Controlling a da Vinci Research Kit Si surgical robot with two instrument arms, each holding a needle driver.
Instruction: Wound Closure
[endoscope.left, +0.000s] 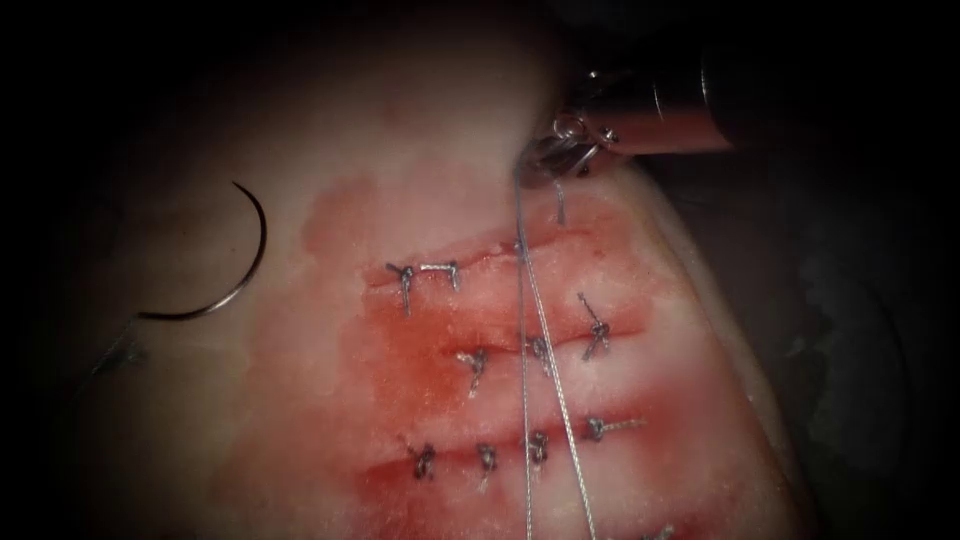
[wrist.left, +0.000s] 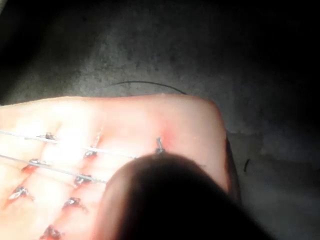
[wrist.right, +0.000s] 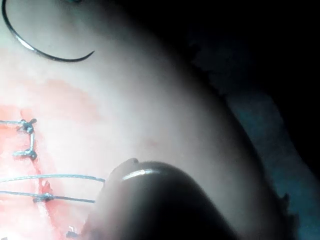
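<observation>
Lying free on tissue (endoscope.left: 200, 420), needle (endoscope.left: 245, 262) well left of right claw (endoscope.left: 560, 150)

Dim dark-edged endoscope view, glaring wrist views

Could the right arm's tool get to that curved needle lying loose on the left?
Probably yes: the needle lies free on the tissue, left of the cuts, nothing over it. The right tool sits across the tissue, apparently holding the thread.

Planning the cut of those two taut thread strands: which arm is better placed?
Right, probably. Its tool sits at the top end of the thread, above the cut. The needle lies free on the tissue, left of the cut.
</observation>
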